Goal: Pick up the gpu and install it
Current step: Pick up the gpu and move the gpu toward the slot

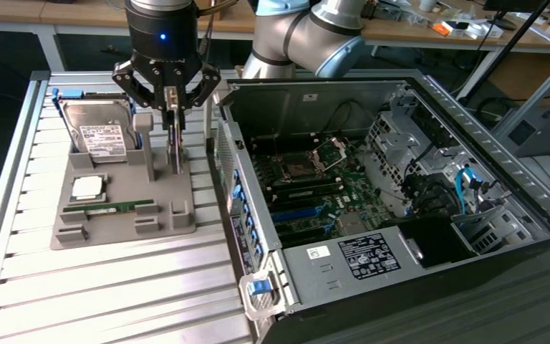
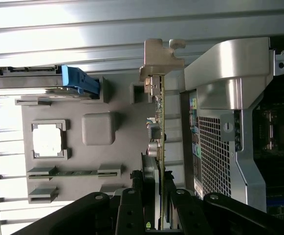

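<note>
Fingers [image 2: 131,210] set narrow, pinching the top edge of the gpu [image 1: 174,149]. It stands upright in the gray holder [image 1: 112,226], thin green board edge-on, at nine o'clock of the case [image 1: 332,258] in the exterior view.

I get bright, even light; the ribbed silver aluminium surface [image 2: 132,19] glares white in my wrist view, while the open dark metal computer case [image 1: 399,315] sits dimmer inside.

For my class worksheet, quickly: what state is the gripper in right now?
Gripper: closed on the gpu, which stands on edge in the gray holder.
</note>
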Robot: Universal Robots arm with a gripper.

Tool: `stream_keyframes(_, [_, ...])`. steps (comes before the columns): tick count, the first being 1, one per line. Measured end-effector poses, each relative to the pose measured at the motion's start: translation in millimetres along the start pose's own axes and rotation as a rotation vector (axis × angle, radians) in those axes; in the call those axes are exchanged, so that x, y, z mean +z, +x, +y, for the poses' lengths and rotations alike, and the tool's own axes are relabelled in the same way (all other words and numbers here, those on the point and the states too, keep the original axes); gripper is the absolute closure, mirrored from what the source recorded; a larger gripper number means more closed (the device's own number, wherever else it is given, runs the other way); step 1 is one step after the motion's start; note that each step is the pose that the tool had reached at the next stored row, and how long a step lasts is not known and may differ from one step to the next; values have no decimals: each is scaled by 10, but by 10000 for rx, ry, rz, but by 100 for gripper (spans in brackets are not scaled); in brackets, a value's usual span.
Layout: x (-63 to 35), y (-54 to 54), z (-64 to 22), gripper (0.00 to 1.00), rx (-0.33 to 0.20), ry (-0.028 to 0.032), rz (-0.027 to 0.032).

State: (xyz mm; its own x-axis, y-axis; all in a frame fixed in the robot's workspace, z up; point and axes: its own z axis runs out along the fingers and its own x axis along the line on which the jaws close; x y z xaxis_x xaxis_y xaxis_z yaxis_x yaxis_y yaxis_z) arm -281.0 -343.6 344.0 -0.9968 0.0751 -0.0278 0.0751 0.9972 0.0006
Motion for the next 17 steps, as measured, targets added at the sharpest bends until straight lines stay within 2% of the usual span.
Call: stream_keyframes(17, [-72,-2,0,73,1,-26,2])
